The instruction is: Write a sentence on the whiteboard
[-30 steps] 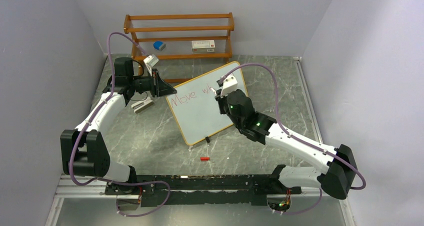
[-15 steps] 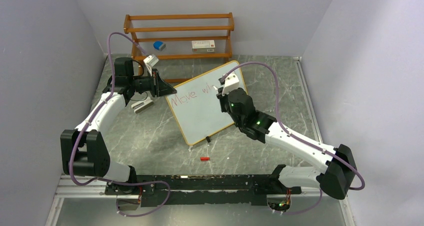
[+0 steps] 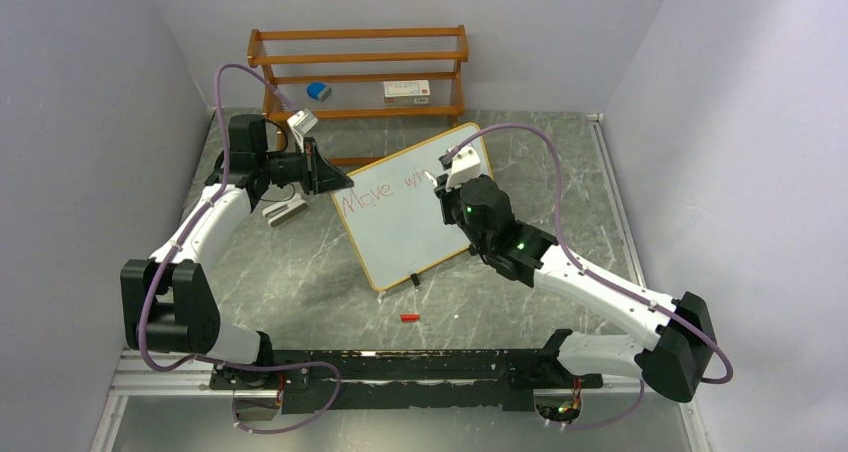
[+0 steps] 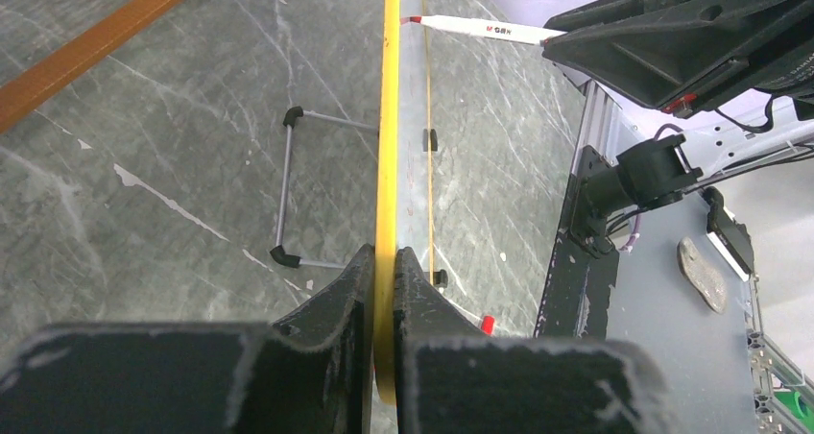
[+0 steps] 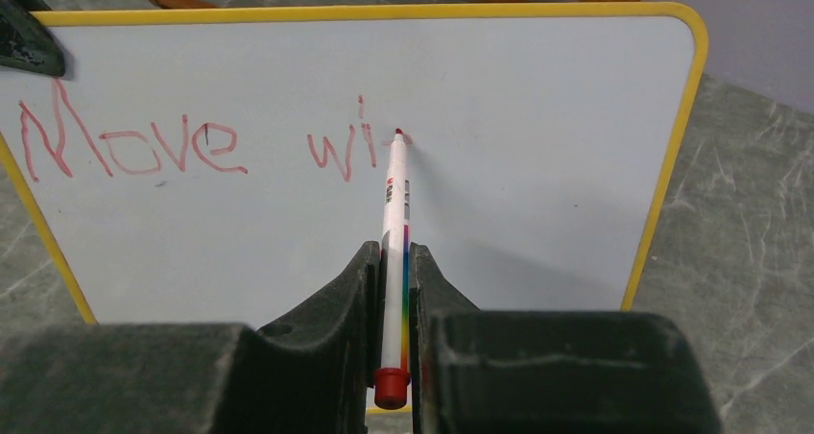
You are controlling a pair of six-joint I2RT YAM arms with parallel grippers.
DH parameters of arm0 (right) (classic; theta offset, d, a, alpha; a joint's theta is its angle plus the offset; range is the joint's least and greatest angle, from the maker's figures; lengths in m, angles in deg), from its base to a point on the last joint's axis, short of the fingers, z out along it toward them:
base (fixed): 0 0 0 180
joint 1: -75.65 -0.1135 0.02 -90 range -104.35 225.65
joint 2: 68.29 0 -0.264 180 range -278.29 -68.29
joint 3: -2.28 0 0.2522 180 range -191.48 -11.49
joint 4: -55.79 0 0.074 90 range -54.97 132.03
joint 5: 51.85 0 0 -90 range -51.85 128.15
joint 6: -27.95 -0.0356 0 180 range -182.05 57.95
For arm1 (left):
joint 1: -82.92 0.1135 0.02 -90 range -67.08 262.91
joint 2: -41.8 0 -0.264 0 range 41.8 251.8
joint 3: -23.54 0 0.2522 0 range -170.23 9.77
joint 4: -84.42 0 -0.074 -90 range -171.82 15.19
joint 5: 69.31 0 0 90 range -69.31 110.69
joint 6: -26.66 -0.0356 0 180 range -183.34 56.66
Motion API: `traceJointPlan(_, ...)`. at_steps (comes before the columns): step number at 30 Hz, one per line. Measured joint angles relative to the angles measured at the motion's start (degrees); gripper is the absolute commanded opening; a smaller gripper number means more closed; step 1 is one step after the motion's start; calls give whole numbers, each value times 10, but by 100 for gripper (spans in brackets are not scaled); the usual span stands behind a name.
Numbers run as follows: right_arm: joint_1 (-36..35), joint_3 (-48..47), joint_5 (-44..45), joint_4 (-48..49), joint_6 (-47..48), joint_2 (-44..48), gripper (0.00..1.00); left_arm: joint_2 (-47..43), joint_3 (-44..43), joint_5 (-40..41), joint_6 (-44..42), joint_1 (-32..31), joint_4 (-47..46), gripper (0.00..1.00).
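Seemingly, right end effector (image 5: 395,257) presses marker (image 5: 395,199) onto whiteboard (image 5: 538,165).

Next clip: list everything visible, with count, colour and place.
whiteboard: one, white with yellow frame, mid-table, red "Move wi" on it
marker: one, white, red tip at the board
rack: one, brown wood, back wall
block: one, blue, on rack, left
box: one, white, on rack, right
cap: one, red, table before board
unclear item: one, grey, table beside left arm
table: one, grey marble
left claw: one, black, shut on whiteboard edge
right claw: one, black, shut on marker
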Motion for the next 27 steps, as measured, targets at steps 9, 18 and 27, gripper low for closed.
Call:
traceJointPlan(9,0,-3,-3,1,2,-5,0,0,0,0,-3,0,2,5)
traceJointPlan(18,0,-12,-1,1,5,-14,0,0,0,1,-4,0,3,5)
traceJointPlan(27,0,-13,-2,-5,5,-14,0,0,-1,1,-4,0,3,5)
